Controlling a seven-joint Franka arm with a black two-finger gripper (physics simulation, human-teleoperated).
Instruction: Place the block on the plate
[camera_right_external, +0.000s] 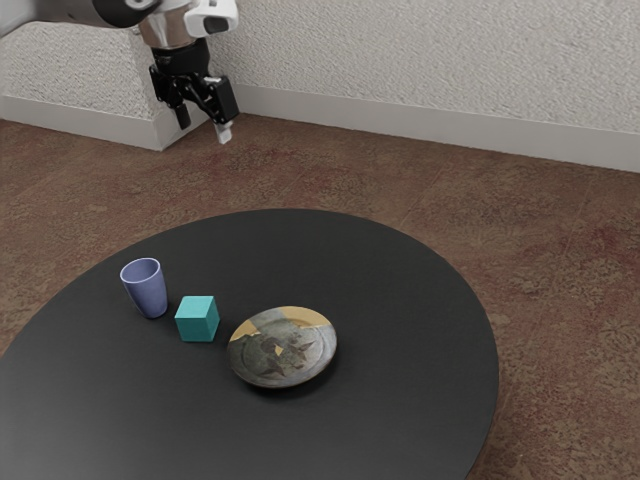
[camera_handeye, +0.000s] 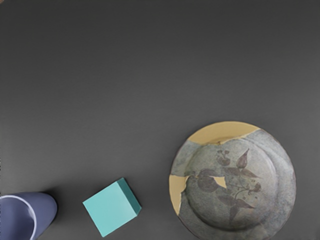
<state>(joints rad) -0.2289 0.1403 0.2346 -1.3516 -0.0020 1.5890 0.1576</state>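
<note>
High above the table's far side, my gripper (camera_right_external: 204, 127) hangs in the exterior view's upper left, its two fingers apart and nothing between them. The teal block (camera_right_external: 197, 320) rests on the black table, between the cup and the plate. The round grey plate (camera_right_external: 283, 348) with tan patches lies flat to the exterior view's right of the block, separated from it by a small gap. From above, the wrist view shows the block (camera_handeye: 112, 208) turned at an angle beside the patterned plate (camera_handeye: 232, 182), whose top holds nothing.
A blue-purple cup (camera_right_external: 147, 288) stands upright close to the block, on the side away from the plate; the wrist view has the cup (camera_handeye: 42, 212) too. The round black table (camera_right_external: 400, 400) has a curved edge, with brown floor and a pale wall beyond.
</note>
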